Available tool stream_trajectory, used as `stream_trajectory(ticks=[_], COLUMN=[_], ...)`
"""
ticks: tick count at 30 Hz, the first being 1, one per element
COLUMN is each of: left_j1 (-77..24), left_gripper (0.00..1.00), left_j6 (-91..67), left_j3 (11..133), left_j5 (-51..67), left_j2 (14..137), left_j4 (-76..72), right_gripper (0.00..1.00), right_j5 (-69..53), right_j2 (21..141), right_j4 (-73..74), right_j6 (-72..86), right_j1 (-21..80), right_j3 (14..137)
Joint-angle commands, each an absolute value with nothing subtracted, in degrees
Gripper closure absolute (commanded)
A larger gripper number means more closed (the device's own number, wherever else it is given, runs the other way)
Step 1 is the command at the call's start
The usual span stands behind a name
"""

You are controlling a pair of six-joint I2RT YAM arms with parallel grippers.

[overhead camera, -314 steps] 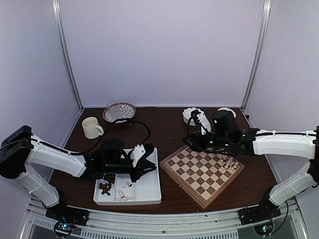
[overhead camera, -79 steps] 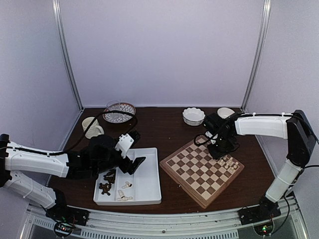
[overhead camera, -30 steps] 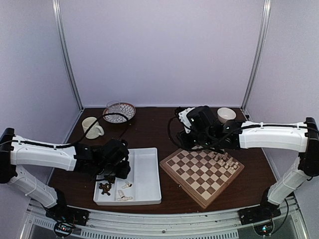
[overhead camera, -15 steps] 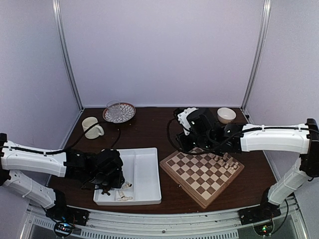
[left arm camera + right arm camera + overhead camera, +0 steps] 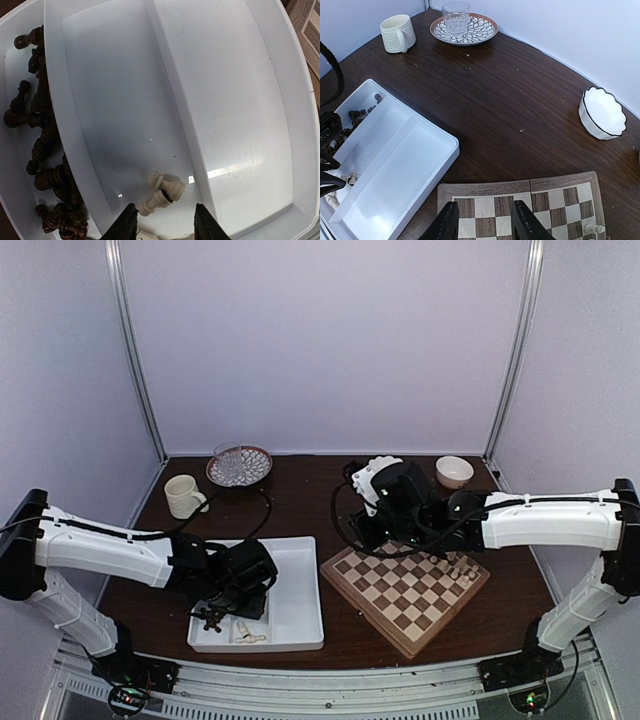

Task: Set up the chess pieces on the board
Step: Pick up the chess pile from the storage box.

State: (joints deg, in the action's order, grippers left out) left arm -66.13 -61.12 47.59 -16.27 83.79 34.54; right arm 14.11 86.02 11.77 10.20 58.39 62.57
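Two cream chess pieces [image 5: 162, 192] lie flat on their sides, long axes crosswise in a V, just ahead of the left end effector [image 5: 165, 227], half-open and empty, in the tray [image 5: 240, 100]; the right end effector [image 5: 484, 225], half-open, empty, hovers above the board [image 5: 555, 210]

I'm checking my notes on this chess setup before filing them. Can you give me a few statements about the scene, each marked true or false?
The glass stands on the patterned plate. True.
The mug sits on the board. False: it stands on the table, beside the plate.
Dark pieces and cream pieces share one tray compartment. False: a divider separates them.
The right gripper holds a chessman. False: it is open and empty above the board.
Some pale chessmen already stand on the board. True.
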Motion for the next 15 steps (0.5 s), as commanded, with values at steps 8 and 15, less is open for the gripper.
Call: stream_trajectory(ticks=[8, 15], left_j1=[-66.69, -66.76], left_gripper=[0.57, 0.56], left_j6=[-49.39, -43.25], left_j3=[48.66, 46.21], left_j5=[-15.88, -11.57], left_j2=[84.82, 84.11], left_j4=[39.95, 36.15], right_gripper=[0.62, 0.62], right_j5=[17.31, 17.25], right_j2=[85.85, 86.37], right_j4=[11.55, 11.60], right_j6=[8.53, 8.51], right_j1=[59.06, 59.16], right_j3=[62.74, 63.01])
